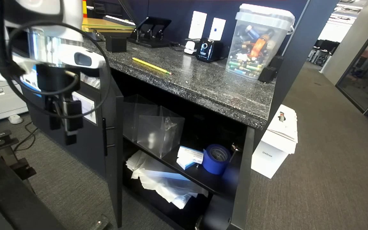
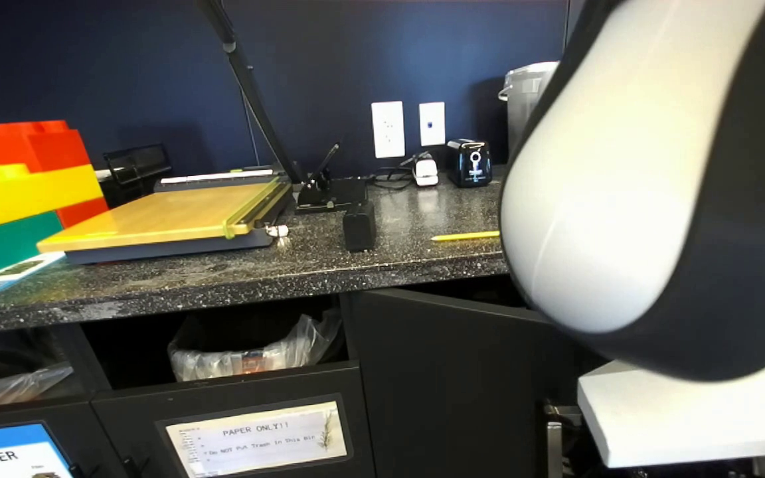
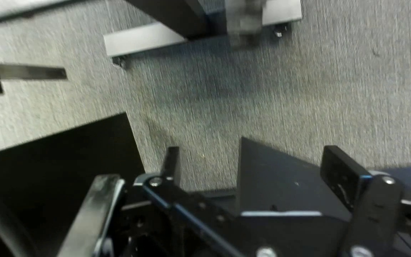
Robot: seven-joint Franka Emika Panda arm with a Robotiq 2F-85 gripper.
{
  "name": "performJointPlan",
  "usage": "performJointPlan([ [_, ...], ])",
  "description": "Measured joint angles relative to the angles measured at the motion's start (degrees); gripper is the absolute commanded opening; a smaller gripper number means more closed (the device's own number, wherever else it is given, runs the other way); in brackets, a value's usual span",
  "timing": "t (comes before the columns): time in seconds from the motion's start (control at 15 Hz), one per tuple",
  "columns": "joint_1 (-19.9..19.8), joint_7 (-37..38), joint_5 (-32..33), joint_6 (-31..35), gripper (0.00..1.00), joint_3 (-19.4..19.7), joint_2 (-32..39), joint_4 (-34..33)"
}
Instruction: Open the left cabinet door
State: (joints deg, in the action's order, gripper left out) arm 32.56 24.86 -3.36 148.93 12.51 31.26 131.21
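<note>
At the left in an exterior view, the claw point(image 1: 63, 131) was held pointing down; its fingers point(image 3: 343, 175) were seen in the wrist view spread wide, with nothing visibly pinched. To its right, the left cabinet door point(image 1: 115, 166) was found upright and turned well outward, so the task was judged all but finished; its black bar handle point(image 1: 104, 136) was left uncovered and ungripped, apparently because no pull was needed at so wide an angle. With the door so turned, the shelf point(image 1: 214, 183) was exposed: clear bins point(image 1: 160, 132) were stood on it, probably for sorting small goods, and a roll of blue tape point(image 1: 214, 166) was kept beyond them, presumably for quick reach. On the speckled surface point(image 1: 209, 89) above, a tub point(image 1: 257, 44) was seemingly used to gather loose, battery-like cylinders point(image 1: 253, 67). Farthest right, a white box point(image 1: 273, 143) was set on the floor point(image 1: 318, 179), well apart from the door and perhaps so placed to spare its path.
</note>
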Motion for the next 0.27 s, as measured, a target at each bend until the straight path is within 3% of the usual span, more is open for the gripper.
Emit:
performJointPlan([
  [0.13,-0.19,2.1,2.04,-8.19,1.0,-0.89,-5.87,3.11],
  [0.27,-0.25,2.5,2.38,-10.23,1.0,-1.1,-9.05,5.07],
])
